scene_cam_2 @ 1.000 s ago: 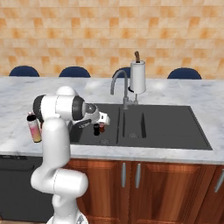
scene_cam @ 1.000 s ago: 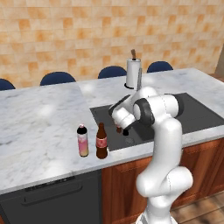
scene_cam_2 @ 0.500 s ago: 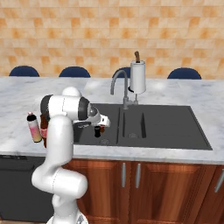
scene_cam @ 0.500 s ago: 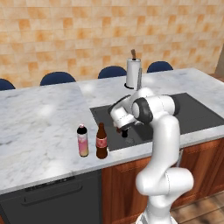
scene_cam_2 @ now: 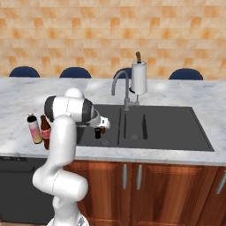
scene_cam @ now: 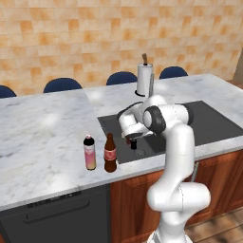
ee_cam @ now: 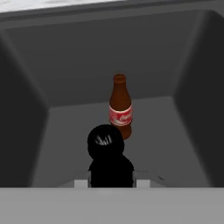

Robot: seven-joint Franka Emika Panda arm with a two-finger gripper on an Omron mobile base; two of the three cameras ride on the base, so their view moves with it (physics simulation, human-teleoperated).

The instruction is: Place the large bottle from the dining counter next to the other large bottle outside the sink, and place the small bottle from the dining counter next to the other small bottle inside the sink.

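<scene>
Hand view: claw [ee_cam: 111, 181] clamped on small black bottle [ee_cam: 109, 157], upright inside sink [ee_cam: 65, 65], just before a brown red-labelled bottle [ee_cam: 120, 107].

Arm folded forward at the elbow, forearm angled down, wrist bent so the gripper [scene_cam_2: 98, 131] points low. Jaws closed around the small black bottle [ee_cam: 106, 157], which sits directly between the fingers [ee_cam: 144, 177], cap end facing the hand camera.
</scene>
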